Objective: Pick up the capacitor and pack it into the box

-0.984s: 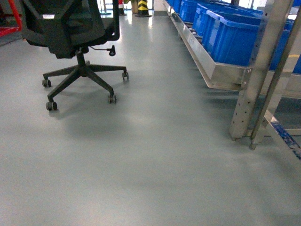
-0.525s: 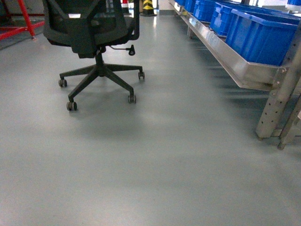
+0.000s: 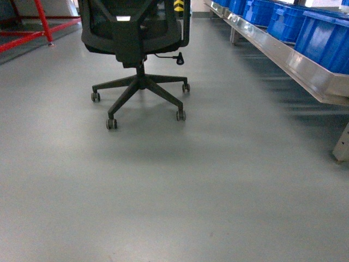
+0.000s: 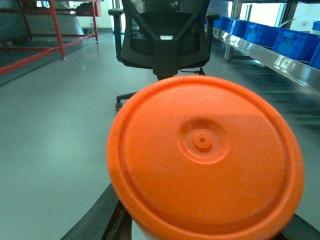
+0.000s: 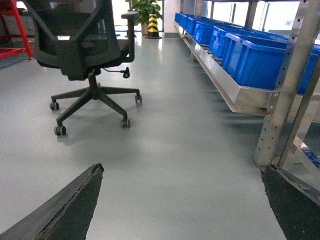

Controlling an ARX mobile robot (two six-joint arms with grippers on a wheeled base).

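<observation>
the grey floor (image 3: pixel 180 207) fills nearly the whole head view, and neither arm shows in it, so i read this as a driving moment, not a picking one. along the upper right edge runs the steel rack (image 3: pixel 305 60) with its row of blue bins (image 3: pixel 327 38) sitting on the shelf; the right wrist view shows the same rack with its perforated upright at right. at upper centre stands a black office chair (image 3: pixel 139 43), its star base and castors on the floor, well apart from the rack, and a red metal frame (image 3: pixel 32 27) sits in the upper left corner. in the left wrist view the orange round end of what is most likely the capacitor fills the lower frame; the left gripper (image 4: pixel 200 232) seems to sit around it, dark fingers (image 4: pixel 95 220) peeking out below, but i cannot tell how the fingers stand, since the orange end covers them. the right gripper (image 5: pixel 180 210) holds nothing, its fingers (image 5: pixel 65 210) spread wide at the lower corners with bare floor between. i see no pink box in any view, so the task's box is out of sight. to do this stretch well, i judge i should steer slowly down the lane between chair and rack, keep clear of the castors, and keep the left arm steady so the orange-ended thing does not tip.
</observation>
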